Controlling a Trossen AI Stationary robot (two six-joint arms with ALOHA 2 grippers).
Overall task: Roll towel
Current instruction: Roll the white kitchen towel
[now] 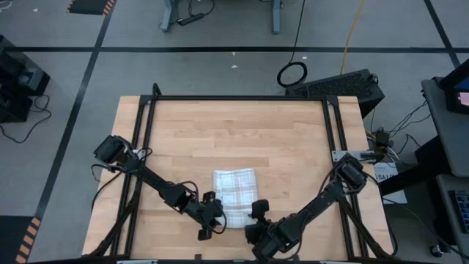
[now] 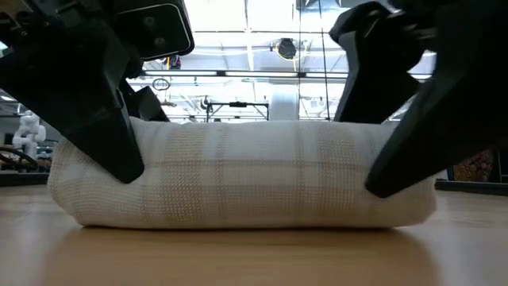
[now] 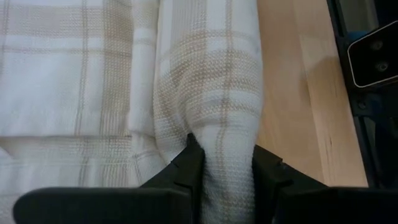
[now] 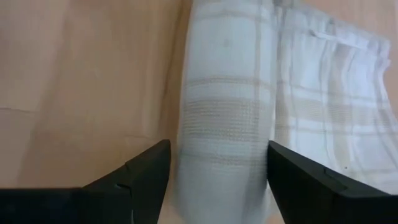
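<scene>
The plaid towel point(image 1: 234, 187) lies on the wooden table point(image 1: 234, 125), its flat part toward the far side. Its near edge is rolled into a thick roll point(image 2: 238, 183) that rests on the table. My left gripper point(image 3: 227, 155) is at the roll's left end and shut on it. My right gripper point(image 4: 219, 162) is at the roll's right end, open, with one finger on each side of the roll. In the high view the left gripper point(image 1: 212, 220) and the right gripper point(image 1: 258, 213) flank the towel's near edge. My left gripper pinches the roll's left end point(image 3: 227, 134) between its two fingers, several layers thick, and the cloth narrows where they meet it. The fingers slant down from the far left and point along the roll. The roll lies on the table. My right gripper's fingers point(image 4: 146, 171) stand close beside the roll's right end point(image 4: 224, 143); whether they touch it I cannot tell.
A black frame point(image 1: 238, 97) runs along the table's far edge, with rails down both sides. Bare wood stretches beyond the towel toward the far edge. Both arms reach in from the left and right sides.
</scene>
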